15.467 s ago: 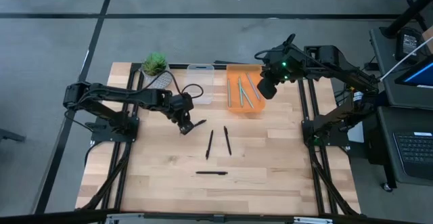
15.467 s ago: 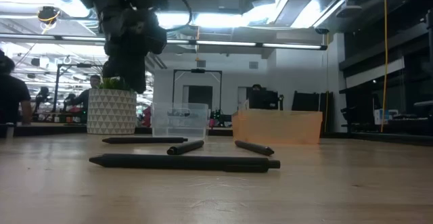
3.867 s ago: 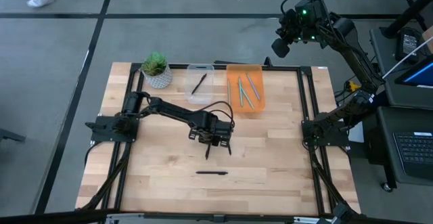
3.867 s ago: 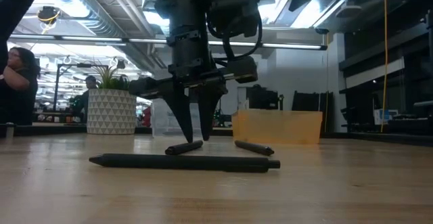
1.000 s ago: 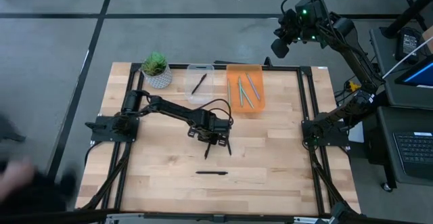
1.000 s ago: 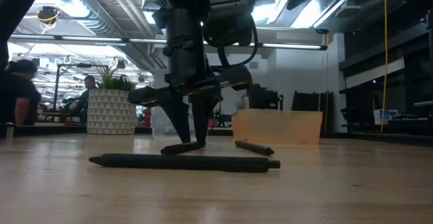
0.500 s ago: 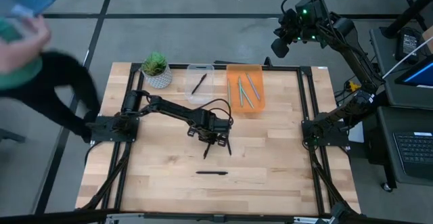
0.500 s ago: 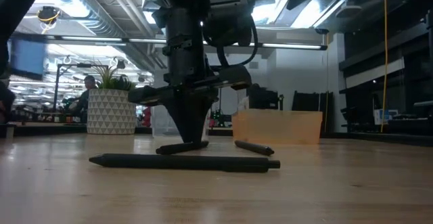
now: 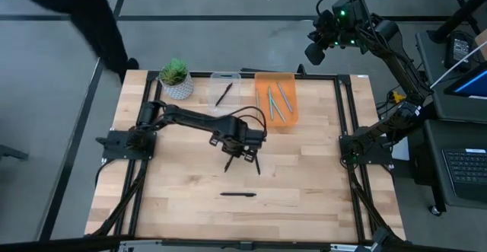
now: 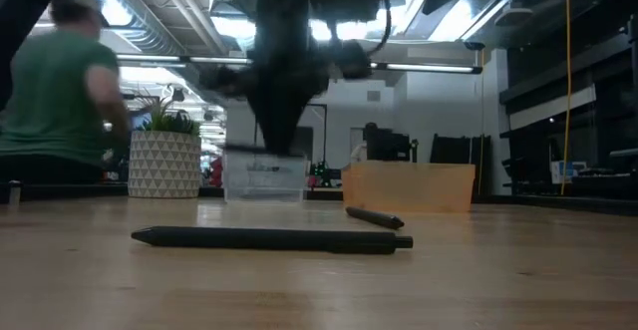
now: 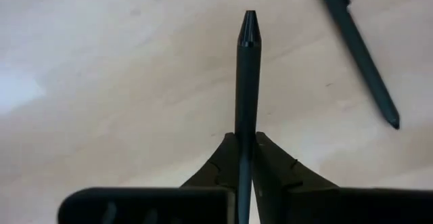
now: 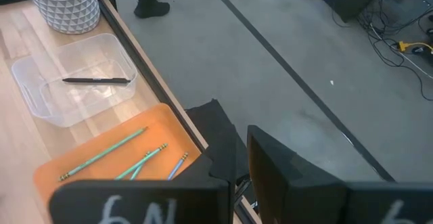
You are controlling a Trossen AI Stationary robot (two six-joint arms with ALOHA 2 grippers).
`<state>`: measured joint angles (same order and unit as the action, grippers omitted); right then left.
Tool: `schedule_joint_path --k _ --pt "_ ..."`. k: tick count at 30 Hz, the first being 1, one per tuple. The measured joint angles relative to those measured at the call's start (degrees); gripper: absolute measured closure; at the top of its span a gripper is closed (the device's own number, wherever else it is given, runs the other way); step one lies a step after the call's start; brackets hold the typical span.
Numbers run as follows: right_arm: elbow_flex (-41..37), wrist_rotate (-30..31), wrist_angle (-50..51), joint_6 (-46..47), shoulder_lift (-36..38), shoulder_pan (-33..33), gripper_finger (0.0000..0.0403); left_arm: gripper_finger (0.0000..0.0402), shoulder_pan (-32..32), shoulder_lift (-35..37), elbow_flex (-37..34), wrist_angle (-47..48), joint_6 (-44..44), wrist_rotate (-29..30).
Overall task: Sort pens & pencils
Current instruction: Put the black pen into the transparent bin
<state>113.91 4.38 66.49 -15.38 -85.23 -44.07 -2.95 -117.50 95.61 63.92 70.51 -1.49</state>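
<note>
The orange tray (image 9: 274, 100) holds the teal pencils (image 12: 105, 153); the clear bin (image 12: 30, 95) holds one black pen (image 12: 96, 80). The left gripper (image 11: 245, 158) clamps a second pen (image 11: 246, 82); two black pens (image 9: 238, 195) remain on the table (image 9: 319, 199). The right gripper (image 12: 240, 166), fingers nearly together and empty, waits beyond the table's far edge.

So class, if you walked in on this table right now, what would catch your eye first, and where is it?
First, the left gripper near the table's middle, shut on a black pen that points out past its fingertips. Next, at the table's back edge, the orange tray of teal-green pencils beside a clear bin holding one black pen. The right gripper waits high beyond the table's far right corner.
</note>
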Motion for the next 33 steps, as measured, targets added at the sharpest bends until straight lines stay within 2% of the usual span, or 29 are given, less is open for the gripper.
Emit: schedule_joint_path --k 6,12,23,27,33 --pt "0.0 0.0 0.0 0.0 0.0 0.0 0.0363 0.0389 0.0 0.1 12.5 14.4 -2.0 4.3" --pt "0.0 0.0 -0.1 -0.1 0.0 0.0 0.0363 0.0389 0.1 0.1 20.4 22.0 -2.3 7.4" --pt "0.0 0.0 -2.8 0.0 0.0 0.0 0.0363 0.0389 2.6 0.1 21.9 25.2 -5.8 7.0" --pt "0.0 0.0 -2.9 0.4 0.0 0.0 0.0363 0.0389 6.9 0.1 21.9 25.7 -11.0 7.0" --pt "0.0 0.0 -2.6 0.8 0.0 0.0 0.0363 0.0389 16.2 0.2 21.9 26.1 -23.5 8.3"
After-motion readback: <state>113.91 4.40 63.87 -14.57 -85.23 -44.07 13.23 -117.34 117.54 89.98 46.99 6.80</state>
